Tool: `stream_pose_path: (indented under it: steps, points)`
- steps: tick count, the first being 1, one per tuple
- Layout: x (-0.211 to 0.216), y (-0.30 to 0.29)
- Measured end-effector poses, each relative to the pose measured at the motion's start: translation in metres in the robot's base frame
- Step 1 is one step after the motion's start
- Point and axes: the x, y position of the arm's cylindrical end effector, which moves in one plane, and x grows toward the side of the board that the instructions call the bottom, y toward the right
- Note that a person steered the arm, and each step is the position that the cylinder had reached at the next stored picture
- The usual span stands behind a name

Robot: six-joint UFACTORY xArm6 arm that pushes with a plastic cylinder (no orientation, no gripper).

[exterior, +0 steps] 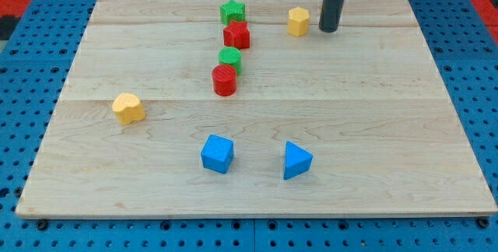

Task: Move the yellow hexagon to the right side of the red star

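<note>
The yellow hexagon (pixel 298 21) sits near the view's top, right of centre. The red star (pixel 236 35) lies to its left and slightly lower, a clear gap between them. My tip (pixel 328 29) rests on the board just right of the yellow hexagon, a small gap apart from it. The dark rod rises from the tip out of the view's top.
A green star (pixel 232 11) touches the red star from above. A green cylinder (pixel 229 59) and red cylinder (pixel 224 80) stand below the red star. A yellow heart (pixel 128 108) lies at the left. A blue cube (pixel 217 153) and blue triangle (pixel 296 160) lie near the bottom.
</note>
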Motion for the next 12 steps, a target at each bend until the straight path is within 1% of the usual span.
stream_pose_path:
  steps: [1, 2, 4, 5, 6, 7, 8, 9, 10, 11, 12]
  points:
    - [-0.024, -0.040]
    - [-0.014, -0.065]
    - [0.012, -0.090]
    - [0.057, -0.054]
    - [0.096, -0.032]
    - [0.136, -0.060]
    - [0.154, -0.063]
    - [0.129, -0.073]
    - [0.128, -0.117]
    - [0.130, -0.142]
    - [0.137, -0.136]
